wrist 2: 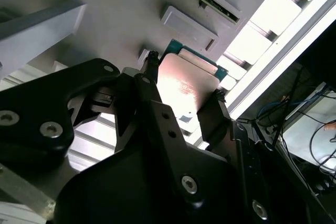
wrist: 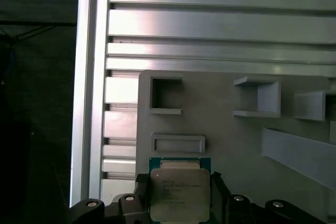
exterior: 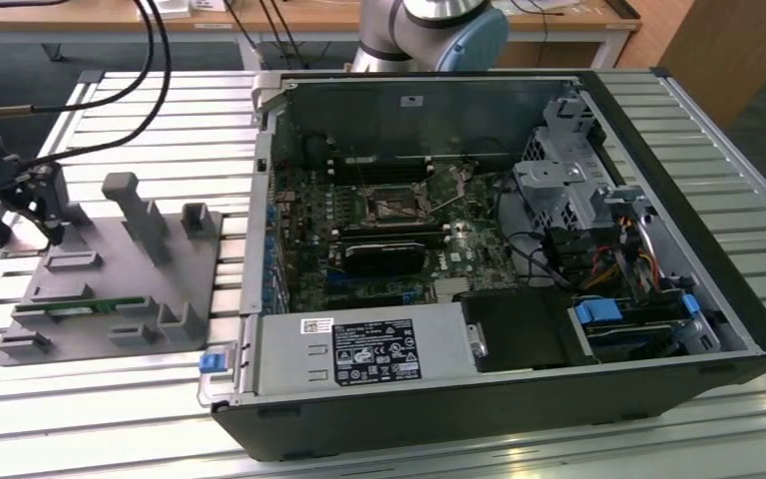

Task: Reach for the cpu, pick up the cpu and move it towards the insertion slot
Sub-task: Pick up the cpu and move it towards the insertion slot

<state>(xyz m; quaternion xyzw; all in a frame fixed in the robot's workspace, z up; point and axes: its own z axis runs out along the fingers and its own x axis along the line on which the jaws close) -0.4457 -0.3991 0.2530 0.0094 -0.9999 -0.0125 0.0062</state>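
The gripper (wrist 2: 184, 92) has its two black fingers (wrist 2: 148, 80) closed on opposite edges of the cpu (wrist 2: 185, 80), so the flat chip sits level with its metal top free. The cpu is at the grey holder plate (exterior: 104, 289) on the exterior view's left, well apart from the insertion slot (exterior: 394, 208) inside the open computer case (exterior: 729, 289). It is lifted off the plate.

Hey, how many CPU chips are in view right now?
1: the cpu, gripped by the gripper at the grey fixture plate. The insertion slot looks empty, but a chip seated there could be missed.
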